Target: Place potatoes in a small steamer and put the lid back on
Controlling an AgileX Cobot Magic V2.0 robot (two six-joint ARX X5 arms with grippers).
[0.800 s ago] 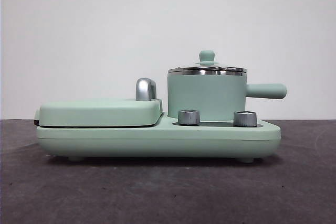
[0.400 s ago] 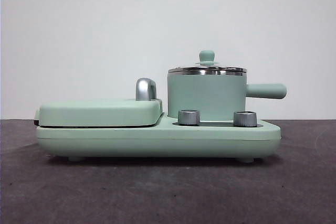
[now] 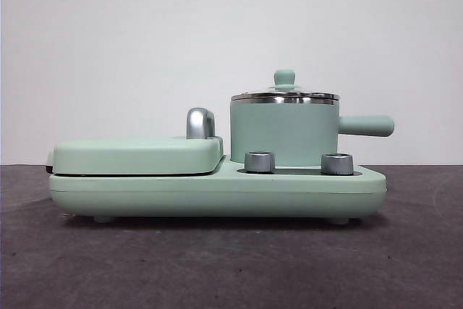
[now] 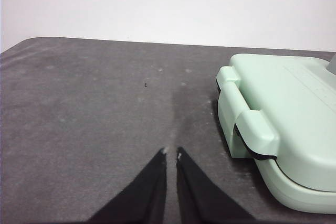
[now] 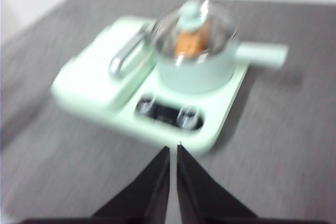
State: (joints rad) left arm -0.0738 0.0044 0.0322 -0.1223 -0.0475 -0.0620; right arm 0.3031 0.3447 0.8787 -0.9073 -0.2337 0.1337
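Note:
The small steamer [image 3: 284, 134] stands on the right half of a mint-green cooker base [image 3: 217, 189], its stubby handle pointing right. The glass lid [image 3: 285, 95] with its green knob sits on the steamer's rim. In the blurred right wrist view an orange-brown potato [image 5: 190, 42] shows through the lid [image 5: 193, 22] inside the steamer [image 5: 197, 64]. My right gripper [image 5: 172, 148] hangs shut and empty, high above the table in front of the cooker. Shut and empty too, my left gripper [image 4: 171, 153] is low over the bare table, beside the griddle end of the cooker.
A closed flat griddle [image 3: 137, 154] with a chrome handle [image 3: 200, 122] fills the cooker's left half; its end [image 4: 283, 124] shows in the left wrist view. Two steel knobs [image 3: 260, 162] [image 3: 337, 163] face front. Dark table all around, white wall behind.
The front view shows nothing moved apart from a very slight shift of the picture.

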